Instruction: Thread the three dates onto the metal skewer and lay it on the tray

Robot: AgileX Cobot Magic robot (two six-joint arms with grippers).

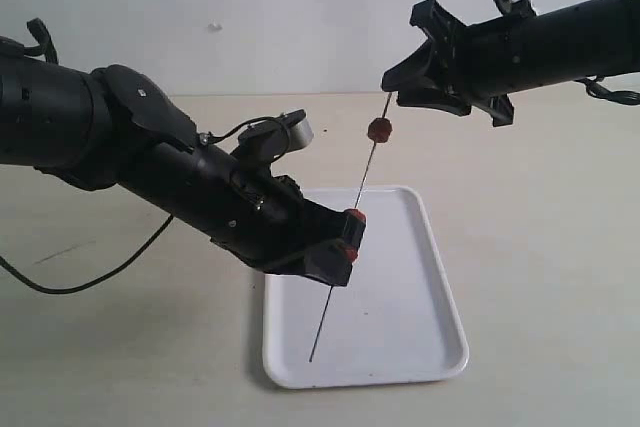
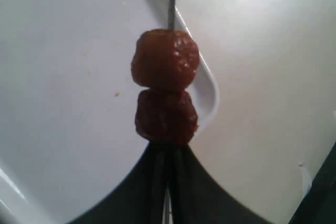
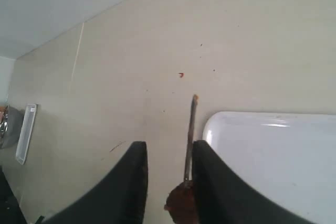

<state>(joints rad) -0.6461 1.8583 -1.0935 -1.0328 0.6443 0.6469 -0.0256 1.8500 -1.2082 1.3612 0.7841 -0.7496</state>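
Left hand (image 1: 343, 239) is clamping shut on the skewer (image 1: 365, 179), holding the thin rod at a slant above the tray (image 1: 410, 287), with its upper end leaning toward the right and its lower end pointing down at the tray's near left part; whether that tip is touching the tray is not clear. Two dates (image 2: 165, 59) are sitting on the skewer, pressed one against the other, and the lower date (image 2: 167, 116) is lying right at the left hand's fingertips. A third date (image 1: 379, 129) is riding higher on the rod, well apart from the pair and just below the right hand (image 3: 169, 150). That hand is standing open, its two fingers (image 3: 134, 182) parted, with the skewer's top end poking between them, nearer one finger than the other and not pinched. The tray is lying flat on the pale surface (image 1: 540, 247)
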